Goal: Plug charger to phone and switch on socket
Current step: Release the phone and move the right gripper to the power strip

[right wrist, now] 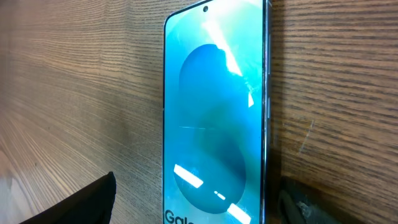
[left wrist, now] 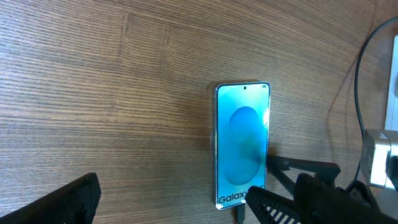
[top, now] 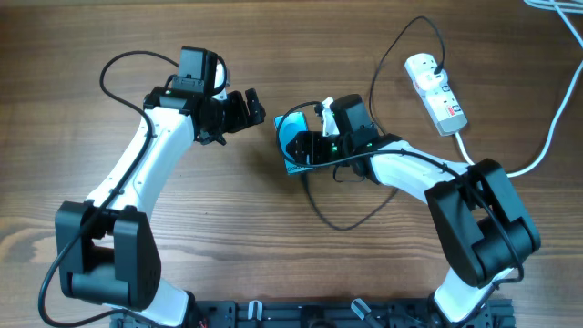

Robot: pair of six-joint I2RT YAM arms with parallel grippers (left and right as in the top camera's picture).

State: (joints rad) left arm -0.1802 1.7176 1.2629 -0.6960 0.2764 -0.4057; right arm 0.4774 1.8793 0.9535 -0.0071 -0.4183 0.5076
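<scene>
Right gripper (right wrist: 194,202) spread open astride phone (right wrist: 214,106), phone flat mid-table (top: 273,237), long axis running away from that wrist, Galaxy end nearest, left gripper (top: 251,109) open, empty, nearby

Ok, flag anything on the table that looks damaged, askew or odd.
Nothing is damaged or spilled; the phone lies flat, screen intact. One oddity: slack from the charger loops beside the right arm and seems to cross it, so it might snag.

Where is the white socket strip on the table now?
In the overhead view the socket lies at the far right of the table, beyond the right arm; the charger cable reaches its far end.
</scene>
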